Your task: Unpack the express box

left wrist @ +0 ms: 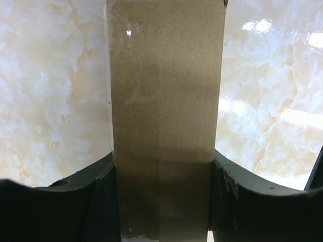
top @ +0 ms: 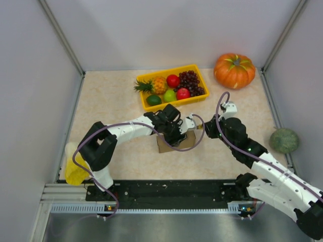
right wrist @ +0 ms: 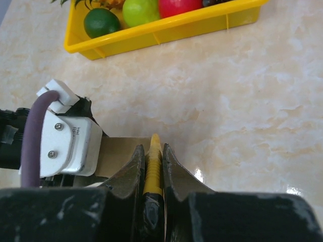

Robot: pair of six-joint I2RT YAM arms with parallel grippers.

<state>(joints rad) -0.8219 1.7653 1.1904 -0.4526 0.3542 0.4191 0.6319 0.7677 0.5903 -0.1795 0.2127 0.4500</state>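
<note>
express box [top: 174, 143] is seen near the middle of the table [top: 116, 101], just in front of the yellow tray [top: 151, 107] of fruit, well off both side edges. Flaps look closed, and a glossy strip that reads as tape is seen along the top in the left wrist view; no contents are visible outside, so unpacking is judged barely started: the seal is to be cut, flaps opened, contents taken out. Box is clamped across its width by the left gripper [top: 174, 128], with a finger [left wrist: 75, 201] pressed to each side. Right gripper [top: 207, 130] is closed tight on a thin yellow tool [right wrist: 153, 166], likely a cutter, whose tip is placed at the box's right edge; actual contact with the cardboard cannot be confirmed
</note>
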